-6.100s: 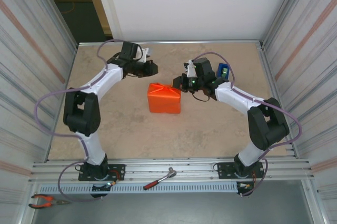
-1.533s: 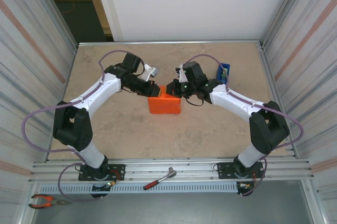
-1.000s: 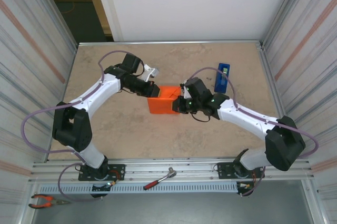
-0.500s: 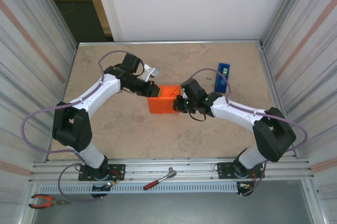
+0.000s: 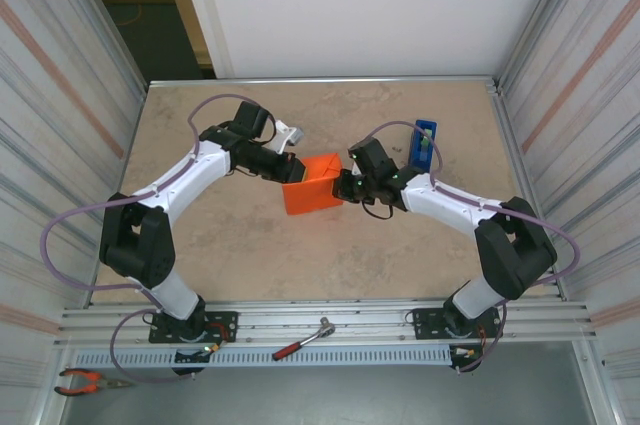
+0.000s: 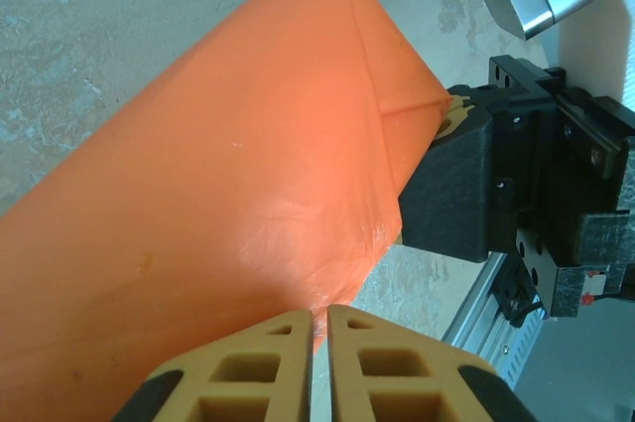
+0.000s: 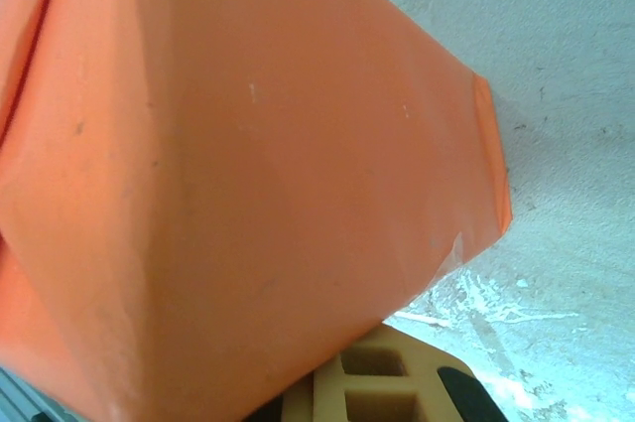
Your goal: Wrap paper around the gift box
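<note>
We see the paper (image 5: 312, 185), folded over the hidden gift box, left of the blue tape dispenser (image 5: 422, 145). The left gripper (image 5: 292, 172) pinches its edge, and the right gripper (image 5: 346, 185), jaws closed, touches its dispenser-side face.

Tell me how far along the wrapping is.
Done: the paper hides the box, no pink showing. In hand: left gripper seems to pinch its left end, shut right gripper presses the right end fold. Left: probably securing the ends; the tape dispenser stands apart.
</note>
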